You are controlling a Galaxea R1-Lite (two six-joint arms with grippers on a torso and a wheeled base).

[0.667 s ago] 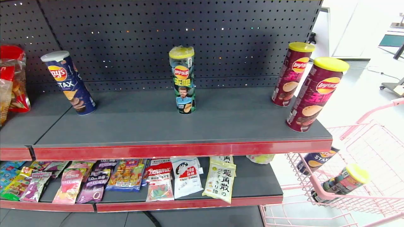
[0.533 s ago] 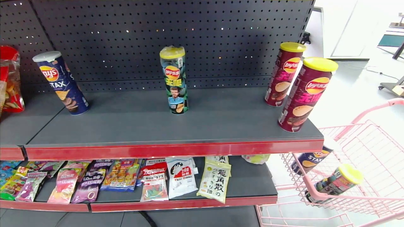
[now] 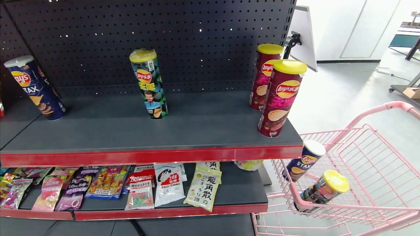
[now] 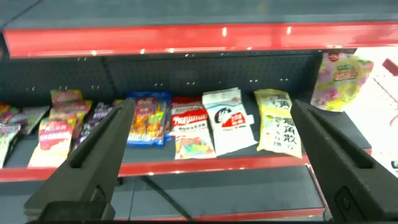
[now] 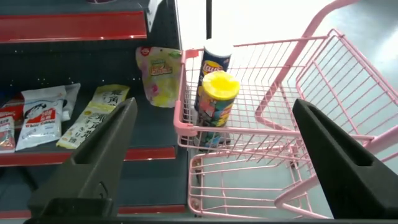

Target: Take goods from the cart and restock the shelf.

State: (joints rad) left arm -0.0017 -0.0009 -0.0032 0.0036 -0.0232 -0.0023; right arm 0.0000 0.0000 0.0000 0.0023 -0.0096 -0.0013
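Right wrist view is showing the empty right gripper [image 5: 214, 107], fingers spread wide, facing the pink wire cart [image 5: 249, 133], where a yellow-lidded dark chip tube [image 5: 216, 99] is leaning lid-up. The left gripper [image 4: 211, 102], likewise spread, is facing the grey lower shelf [image 4: 186, 163], farther off.

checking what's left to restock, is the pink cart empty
No, the pink cart holds two chip cans: a blue can with a white lid and a green can with a yellow lid.
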